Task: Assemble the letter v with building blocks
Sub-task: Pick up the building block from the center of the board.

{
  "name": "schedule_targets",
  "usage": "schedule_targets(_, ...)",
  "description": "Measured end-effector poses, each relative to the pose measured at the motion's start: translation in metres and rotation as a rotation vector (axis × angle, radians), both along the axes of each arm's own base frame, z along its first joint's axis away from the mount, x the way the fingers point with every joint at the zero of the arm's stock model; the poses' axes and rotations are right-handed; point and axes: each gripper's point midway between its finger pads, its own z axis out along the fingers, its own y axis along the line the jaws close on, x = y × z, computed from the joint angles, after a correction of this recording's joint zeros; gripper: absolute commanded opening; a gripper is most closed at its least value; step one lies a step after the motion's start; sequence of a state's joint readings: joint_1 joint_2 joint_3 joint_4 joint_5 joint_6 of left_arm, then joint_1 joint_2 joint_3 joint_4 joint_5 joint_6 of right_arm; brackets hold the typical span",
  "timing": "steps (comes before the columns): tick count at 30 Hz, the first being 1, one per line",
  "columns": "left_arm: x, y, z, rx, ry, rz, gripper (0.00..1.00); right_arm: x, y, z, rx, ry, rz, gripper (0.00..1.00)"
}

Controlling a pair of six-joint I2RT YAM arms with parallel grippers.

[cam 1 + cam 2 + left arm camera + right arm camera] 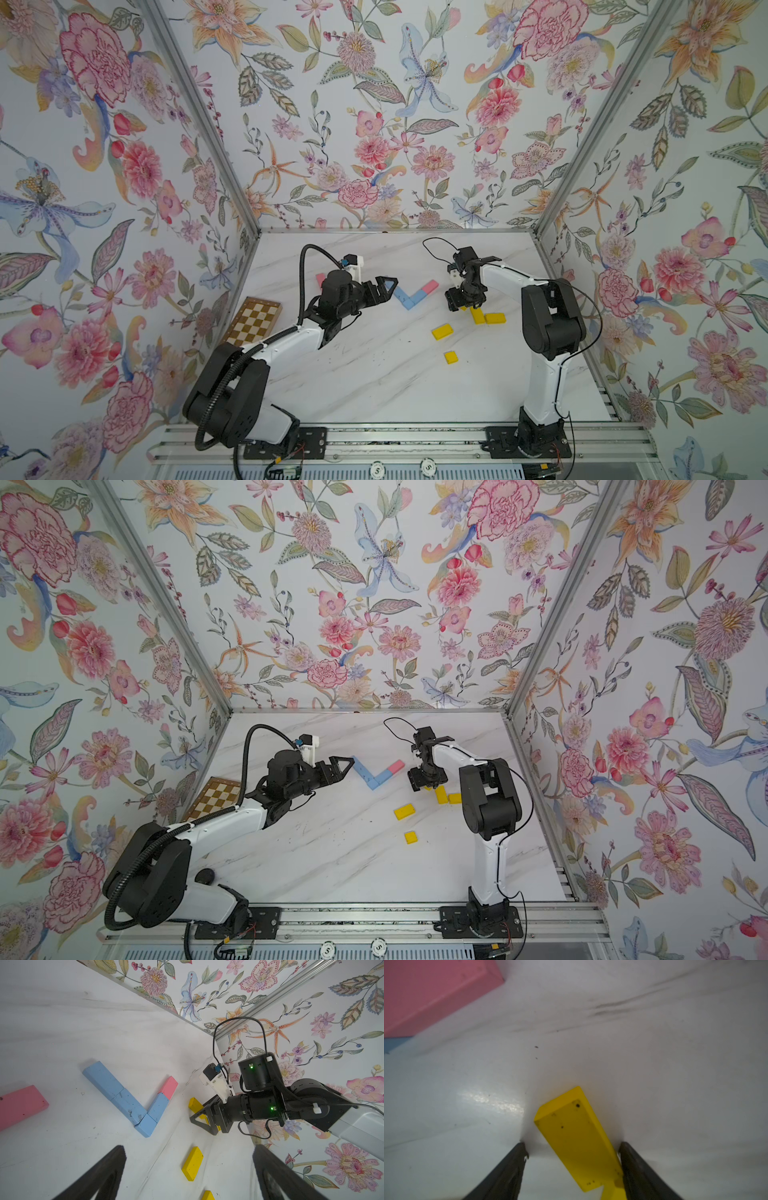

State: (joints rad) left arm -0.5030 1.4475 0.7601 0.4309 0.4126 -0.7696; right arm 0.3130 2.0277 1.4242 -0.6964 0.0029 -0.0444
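Yellow block (577,1138), lower centre of frame, is being straddled by right tool (573,1145), jaws apart, not clamped; centring across its narrow sides is being advised before squeezing.

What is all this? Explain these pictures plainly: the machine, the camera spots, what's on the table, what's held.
Two robot arms stand at a marble table. Two pictures look down from overhead; two come from cameras on the arms' wrists. On the table: a V of blue blocks tipped with a pink block, loose yellow blocks, a checkered board. The left gripper hangs open, empty. The right gripper straddles one yellow block, jaws open, nothing gripped yet.
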Motion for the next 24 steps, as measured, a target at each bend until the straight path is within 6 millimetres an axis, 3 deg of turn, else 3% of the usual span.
schedule_targets(4,-0.001,-0.005,0.003,-0.002,-0.004,-0.010,0.99,0.001,0.001,0.001,0.015,-0.006,-0.002,0.72)
schedule_targets(15,-0.003,-0.013,0.005,-0.011,0.000,-0.025,0.99,0.009,-0.018,0.002,-0.016,-0.026,-0.082,0.40)
schedule_targets(20,-0.005,-0.021,-0.003,-0.014,0.020,-0.038,0.99,0.030,-0.026,0.011,-0.013,-0.068,-0.104,0.30)
schedule_targets(24,-0.008,-0.026,-0.009,-0.007,0.034,-0.050,0.99,0.049,-0.022,0.012,-0.023,-0.100,-0.082,0.29)
